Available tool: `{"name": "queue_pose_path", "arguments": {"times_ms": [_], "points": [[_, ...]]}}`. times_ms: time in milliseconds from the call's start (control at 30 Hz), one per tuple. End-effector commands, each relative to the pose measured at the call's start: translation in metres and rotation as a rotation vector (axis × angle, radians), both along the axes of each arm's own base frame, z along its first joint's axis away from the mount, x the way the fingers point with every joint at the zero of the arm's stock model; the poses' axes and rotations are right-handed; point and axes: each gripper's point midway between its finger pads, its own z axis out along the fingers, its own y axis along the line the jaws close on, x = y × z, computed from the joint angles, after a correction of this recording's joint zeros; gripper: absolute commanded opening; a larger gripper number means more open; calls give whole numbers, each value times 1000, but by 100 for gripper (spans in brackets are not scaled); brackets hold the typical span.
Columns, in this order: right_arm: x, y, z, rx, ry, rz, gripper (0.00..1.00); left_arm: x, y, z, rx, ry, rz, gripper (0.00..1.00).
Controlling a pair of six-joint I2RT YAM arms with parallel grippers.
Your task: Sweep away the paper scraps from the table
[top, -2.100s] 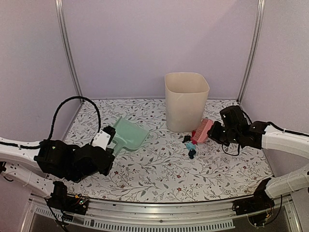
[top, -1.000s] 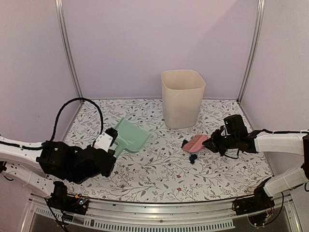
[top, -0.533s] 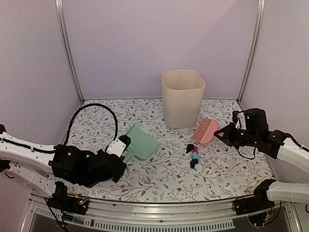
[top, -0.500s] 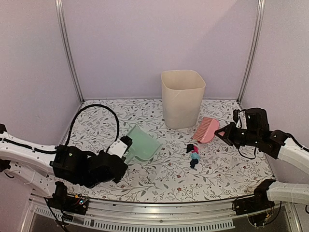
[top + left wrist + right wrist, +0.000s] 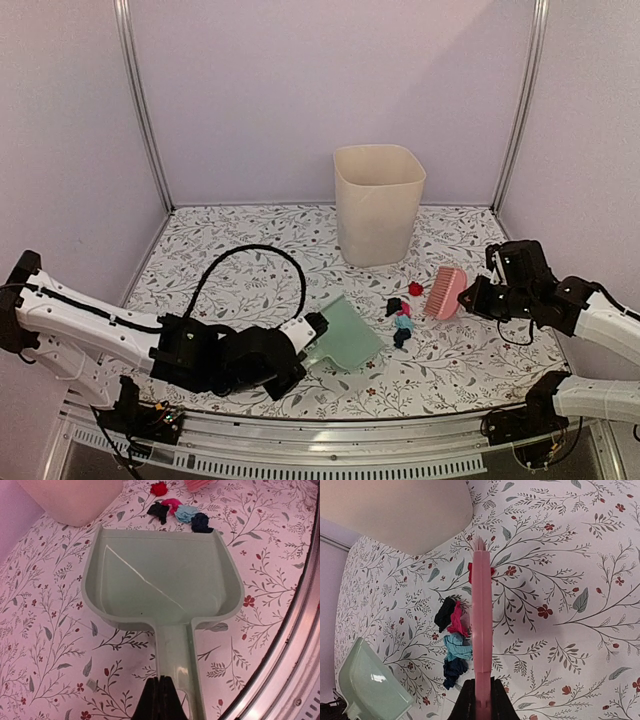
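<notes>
Both pairs of fingers are clenched: the left gripper (image 5: 161, 692) grasps the dustpan (image 5: 160, 580) by its handle, and the right gripper (image 5: 481, 696) grasps the pink brush (image 5: 482, 620). The paper scraps (image 5: 452, 640) lie on the table (image 5: 570, 555) between them, just beside the brush and near the pan's lip. It seems best to press the lip flat, then push the bristles low and slowly toward it, taking the red wad (image 5: 159, 488) too.

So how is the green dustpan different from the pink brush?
The dustpan is mint green; the brush is pink. The dustpan is a wide scoop held flat; the brush is thin and stands on edge. The dustpan is left of the paper scraps; the brush is right of them. Both are gripped by the handle: dustpan in the left gripper, brush in the right gripper.
</notes>
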Motion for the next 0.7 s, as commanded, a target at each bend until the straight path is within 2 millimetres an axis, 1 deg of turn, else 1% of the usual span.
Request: {"name": "queue_pose_path", "arguments": {"times_ms": [0,133,433,500,567,667], "points": [[-3,-10,-13,-79,4,-18,0,-7,-34,5,-82,51,-118,0],[-3,-3,-22,-69,0,17,0,-6,-42,-4,-131,147,-159,0],[-5,18,-37,-55,7,135,0,11,-36,-30,-112,237,-123,0],[-5,22,-40,-56,8,158,0,13,-34,-34,-104,244,-116,0],[-10,31,-43,-38,14,208,0,12,-36,-35,-108,246,-127,0],[-13,40,-45,-28,12,253,0,13,-38,-43,-93,254,-124,0]]}}
